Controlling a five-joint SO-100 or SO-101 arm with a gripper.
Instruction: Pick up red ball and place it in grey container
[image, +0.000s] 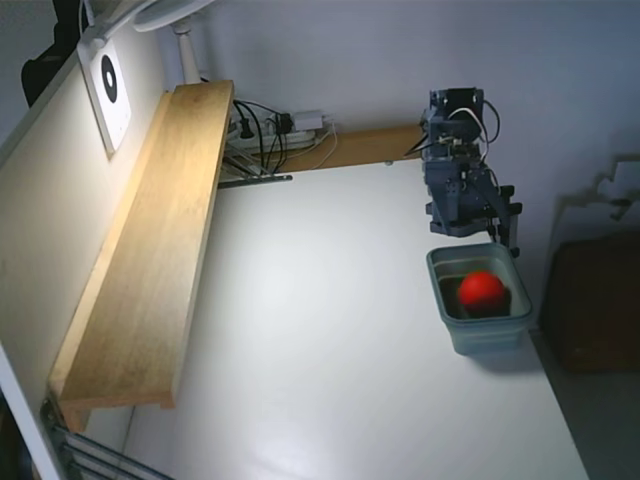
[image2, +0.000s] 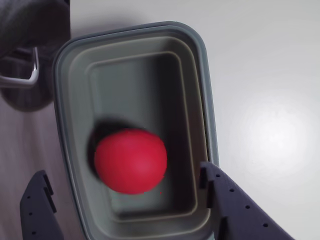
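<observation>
Down inside the grey container (image2: 131, 70) your red ball (image2: 131, 161) is sitting on the tub floor, smooth and matte, closer to the end of the tub nearest the camera in the wrist view. That tub is grey-green plastic, rectangular with rounded corners, a rolled rim and stepped walls that narrow toward the bottom. It sits on a plain white table (image: 320, 350), right at the table's right edge in the fixed view.

Around it you've got a long pale wooden shelf (image: 150, 260) running down the left side, a power strip with cables (image: 275, 128) at the back, and a white card with a black dot (image: 108, 85) on the wall. Nothing lies between the arm and the tub.

Your gripper (image2: 125, 200) hangs just above the tub with its dark, hole-dotted fingers (image2: 235, 205) spread wide, one outside each long wall. It holds nothing, and the ball sits free below it.
</observation>
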